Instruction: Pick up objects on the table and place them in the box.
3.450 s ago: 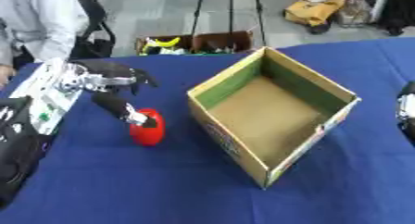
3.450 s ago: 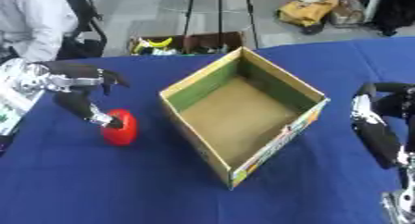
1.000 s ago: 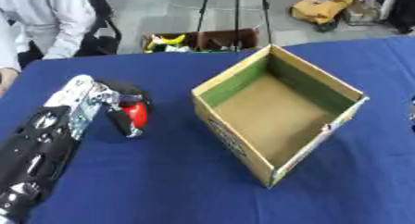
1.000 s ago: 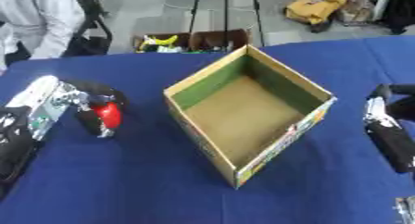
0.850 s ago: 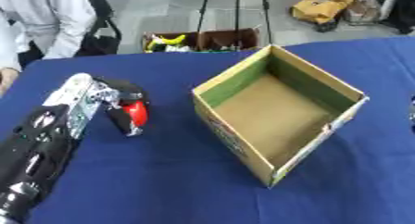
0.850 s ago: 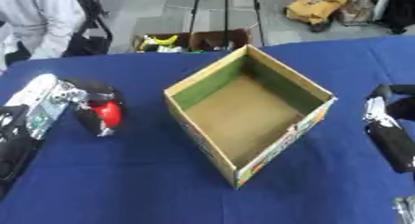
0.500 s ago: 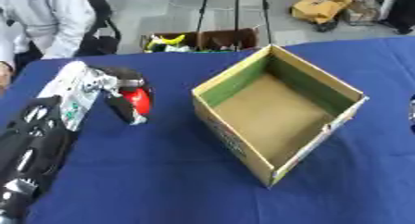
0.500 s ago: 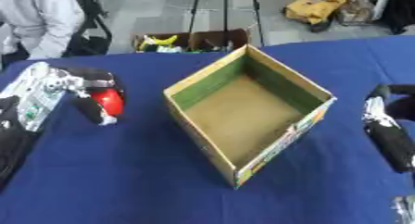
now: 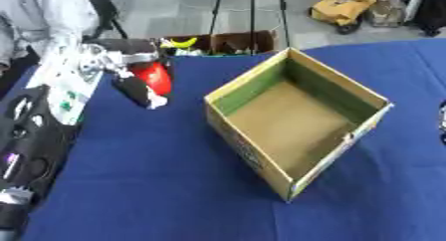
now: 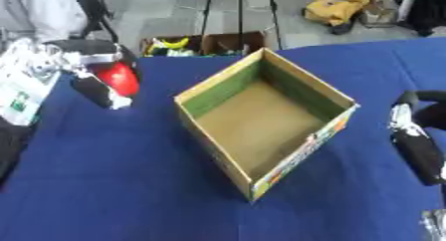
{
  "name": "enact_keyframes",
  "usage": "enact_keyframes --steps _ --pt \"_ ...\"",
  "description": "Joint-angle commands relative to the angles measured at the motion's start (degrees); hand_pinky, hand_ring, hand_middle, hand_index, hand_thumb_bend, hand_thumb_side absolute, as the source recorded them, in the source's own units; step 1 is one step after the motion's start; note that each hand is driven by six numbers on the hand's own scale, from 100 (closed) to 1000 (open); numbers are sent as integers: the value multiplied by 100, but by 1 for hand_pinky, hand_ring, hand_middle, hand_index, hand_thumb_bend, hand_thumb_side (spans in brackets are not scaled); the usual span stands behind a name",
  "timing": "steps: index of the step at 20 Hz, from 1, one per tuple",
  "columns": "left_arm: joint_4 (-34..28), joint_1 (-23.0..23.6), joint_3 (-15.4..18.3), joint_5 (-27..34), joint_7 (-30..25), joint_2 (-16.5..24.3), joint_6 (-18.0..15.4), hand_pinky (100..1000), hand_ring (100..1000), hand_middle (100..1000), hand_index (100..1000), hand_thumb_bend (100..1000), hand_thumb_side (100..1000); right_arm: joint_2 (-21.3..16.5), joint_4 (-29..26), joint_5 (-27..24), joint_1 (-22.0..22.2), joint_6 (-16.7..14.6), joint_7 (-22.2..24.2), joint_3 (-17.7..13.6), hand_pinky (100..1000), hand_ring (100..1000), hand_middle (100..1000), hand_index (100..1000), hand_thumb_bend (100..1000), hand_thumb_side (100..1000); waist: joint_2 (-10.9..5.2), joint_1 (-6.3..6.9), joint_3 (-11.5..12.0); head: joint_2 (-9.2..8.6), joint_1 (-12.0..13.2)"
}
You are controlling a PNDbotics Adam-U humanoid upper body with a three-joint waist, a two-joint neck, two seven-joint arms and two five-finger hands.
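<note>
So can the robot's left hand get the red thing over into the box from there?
Probably yes. The left hand holds the red object above the blue table, and nothing stands between it and the open box.

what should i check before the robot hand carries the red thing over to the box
1. Red object held by the left robot hand: ok, fingers curl round it.
2. Object lifted off the blue table: cannot tell, though it looks raised.
3. Box open and upright: ok.
4. Box interior free: ok, nothing shows inside.
5. Path from object to box: ok, only bare cloth between.
6. Right robot hand out of the way: ok, it sits right of the box, apart from it.
</note>
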Motion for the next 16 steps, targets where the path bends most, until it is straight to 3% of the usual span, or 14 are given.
enact_keyframes --steps 1,4,8,16 --pt "-530 -168 -45 358 514 -99 180 123 525 639 646 100 218 -23 -120 -25 -35 -5 -23 -14 646 452 418 649 153 395 -126 -21 -14 -73 20" --pt "-743 -185 -181 523 1023 -341 372 118 517 626 647 100 225 -16 -120 -29 -41 -9 -33 -15 646 452 419 649 152 394 -128 -19 -36 -101 48" --pt "-763 -188 -334 264 1428 -815 444 116 514 621 638 100 218 -3 -120 -42 -76 -19 -44 -14 645 452 419 648 151 395 -116 -29 -63 -144 94" --pt "-367 -276 -545 -1225 1937 -1673 86 124 530 634 613 100 155 33 -120 -78 -145 -46 -63 2 645 453 420 649 151 391 -68 -40 -153 -237 239"
